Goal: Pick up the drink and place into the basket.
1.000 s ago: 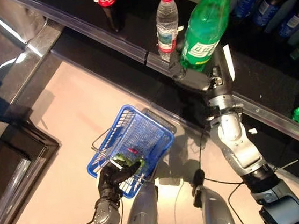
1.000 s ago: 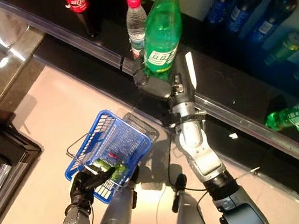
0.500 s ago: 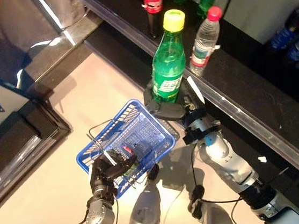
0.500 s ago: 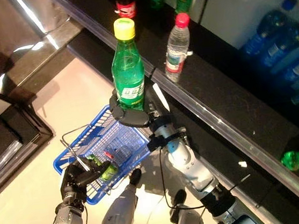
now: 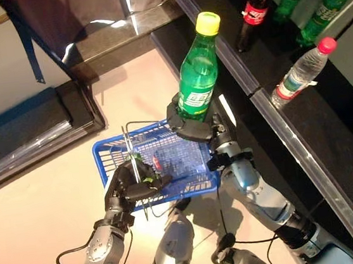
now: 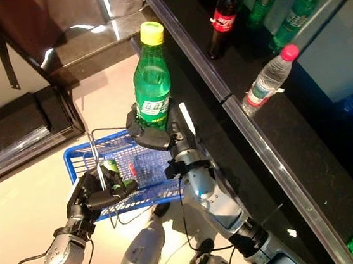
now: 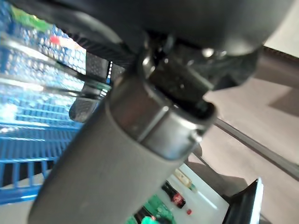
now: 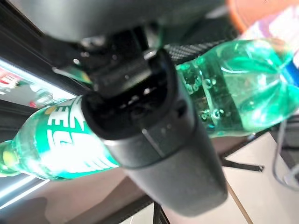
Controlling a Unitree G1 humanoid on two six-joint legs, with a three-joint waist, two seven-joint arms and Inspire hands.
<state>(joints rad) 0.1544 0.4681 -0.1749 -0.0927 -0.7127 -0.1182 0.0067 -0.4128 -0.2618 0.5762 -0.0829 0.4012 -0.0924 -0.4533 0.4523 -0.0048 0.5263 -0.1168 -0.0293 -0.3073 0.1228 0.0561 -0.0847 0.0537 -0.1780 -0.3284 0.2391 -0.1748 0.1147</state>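
Drink (image 5: 197,82) upright in right robot hand (image 5: 192,125) (fingers wrapped)

Head stereo pair: both eyes look steeply down from above, side by side. They share the blue basket (image 5: 158,166), the green bottle (image 6: 152,84), both arms and the dark shelf (image 5: 304,130).

Left wrist view: very close, along its own robot hand (image 7: 140,112); basket mesh just past it.

Right wrist view: very close, own robot hand (image 8: 154,135) across the green bottle.

Green bottle (image 5: 197,78) base hidden by right hand (image 5: 191,122) fingers.
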